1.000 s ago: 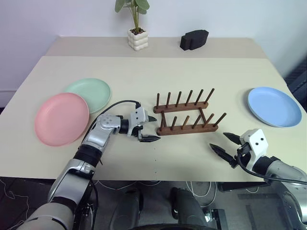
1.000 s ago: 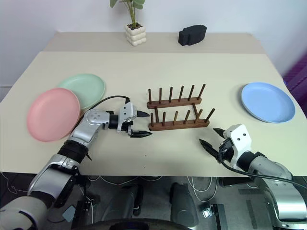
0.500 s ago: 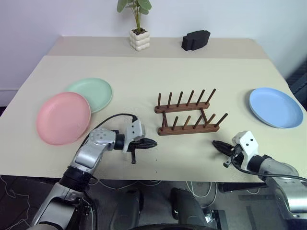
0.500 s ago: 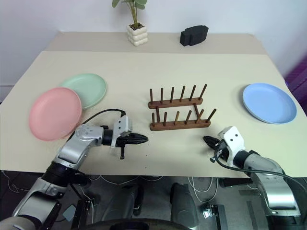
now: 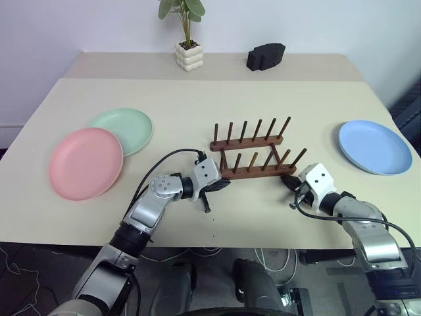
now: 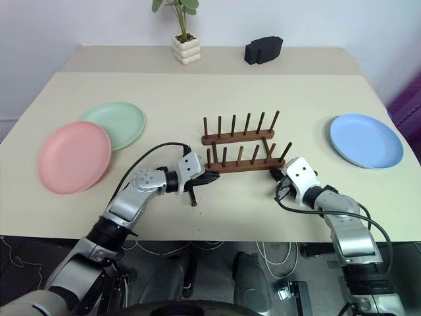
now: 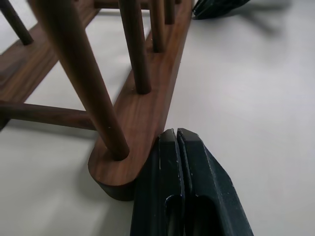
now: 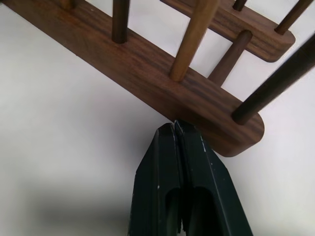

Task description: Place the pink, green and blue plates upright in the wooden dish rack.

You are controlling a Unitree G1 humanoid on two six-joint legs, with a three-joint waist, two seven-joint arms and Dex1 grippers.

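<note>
- head views: wooden dish rack (image 5: 253, 158) at the middle of the pale table (image 5: 197, 99), nearer rail toward the robot, no plates among its pegs.
- pink plate (image 5: 85, 162) flat at the table's left, overlapping the rim of the green plate (image 5: 125, 127) just behind it; blue plate (image 5: 375, 146) flat at the far right, well apart from the rack.
- left gripper (image 5: 220, 186) low over the table, tips at the left end of the rack's nearer rail, fingers together with nothing between them.
- right gripper (image 5: 287, 178) low at the right end of that same rail, fingers likewise pressed together and empty.
- potted plant (image 5: 186, 33) and a black object (image 5: 266, 54) at the back of the table, well behind the rack.
- left wrist view: two black fingers (image 7: 170, 162) closed flat against each other, tips touching the side of the rail's rounded end (image 7: 118, 167); pegs rising close by, the other gripper's dark tips (image 7: 216, 7) at the rail's far end.
- right wrist view: black fingers (image 8: 167, 147) shut tight, tips up against the long edge of the rail (image 8: 147, 73) near its rounded end, second rail (image 8: 236, 24) just beyond, joined by a crossbar.
</note>
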